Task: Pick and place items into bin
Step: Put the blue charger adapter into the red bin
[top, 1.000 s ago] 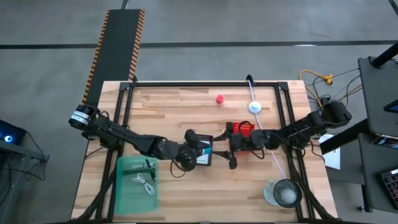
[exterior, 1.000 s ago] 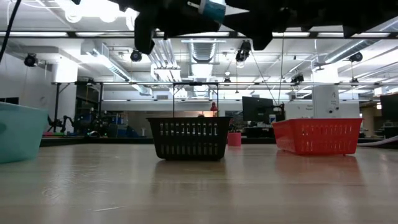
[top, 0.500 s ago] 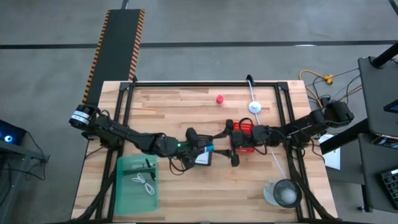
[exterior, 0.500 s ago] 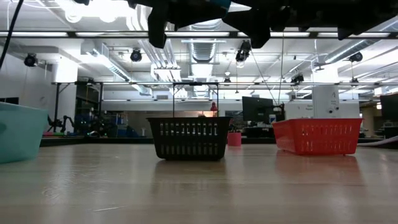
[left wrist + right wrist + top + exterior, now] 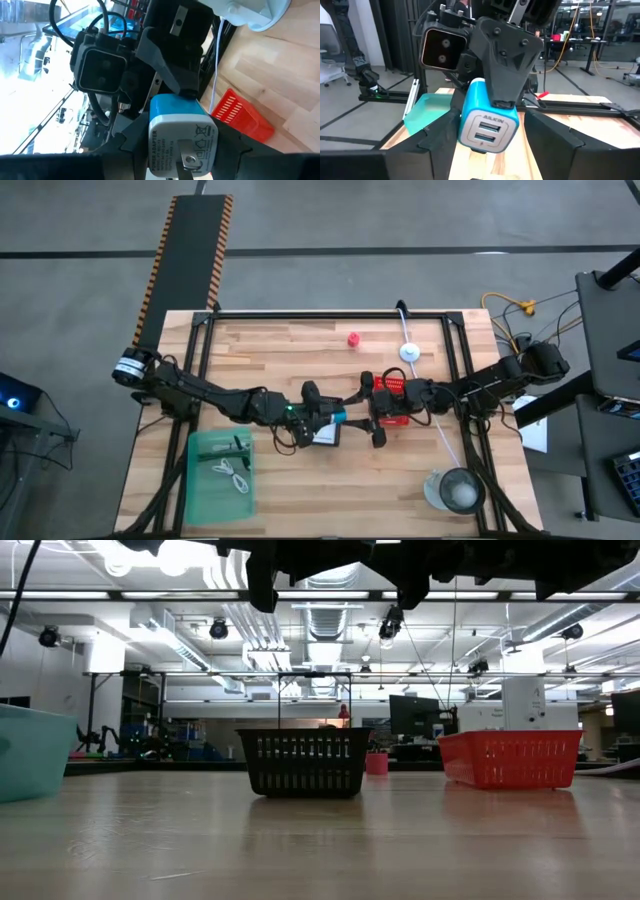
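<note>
Right wrist view: blue-and-white charger (image 5: 487,120) clamped in left gripper (image 5: 504,102), right gripper (image 5: 373,413) spread open around it.

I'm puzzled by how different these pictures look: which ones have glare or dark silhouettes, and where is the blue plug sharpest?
Low view: bright ceiling lights glare, and the arms at the top edge are black silhouettes. Left wrist view: the window side is washed out pale blue. Right wrist view: the blue charger is crisp, the room behind softer. High view: even light, faint shadows on the table.
</note>
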Controlling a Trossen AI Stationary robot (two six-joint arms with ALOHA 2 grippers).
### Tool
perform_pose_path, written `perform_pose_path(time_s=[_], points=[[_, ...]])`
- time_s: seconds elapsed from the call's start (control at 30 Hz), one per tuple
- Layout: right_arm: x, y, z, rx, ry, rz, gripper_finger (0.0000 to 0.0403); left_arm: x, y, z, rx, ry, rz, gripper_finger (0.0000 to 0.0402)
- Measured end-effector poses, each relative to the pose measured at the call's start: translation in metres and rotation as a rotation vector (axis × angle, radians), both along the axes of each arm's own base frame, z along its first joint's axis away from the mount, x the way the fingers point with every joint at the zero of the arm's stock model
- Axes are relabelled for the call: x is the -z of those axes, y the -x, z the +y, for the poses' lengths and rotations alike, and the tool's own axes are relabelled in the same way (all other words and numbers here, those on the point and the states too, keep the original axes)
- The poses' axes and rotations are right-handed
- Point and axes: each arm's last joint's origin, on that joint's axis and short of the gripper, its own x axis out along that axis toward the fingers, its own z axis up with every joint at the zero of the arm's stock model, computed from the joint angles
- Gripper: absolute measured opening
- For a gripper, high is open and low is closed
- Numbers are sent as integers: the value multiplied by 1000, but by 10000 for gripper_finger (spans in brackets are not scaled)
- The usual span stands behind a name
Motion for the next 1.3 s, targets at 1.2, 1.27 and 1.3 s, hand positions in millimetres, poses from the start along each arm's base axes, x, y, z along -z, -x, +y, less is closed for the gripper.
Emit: perform_pose_path(time_s=[1.2,1.27,1.3], points=[[-4,84,-42,560,-249,609,138,-1,20,19,-374,335,112,312],[0,91,-42,586,-274,666,138,-2,20,20,-379,358,105,312],[2,94,-43,598,-282,698,137,-2,20,21,-386,375,108,312]])
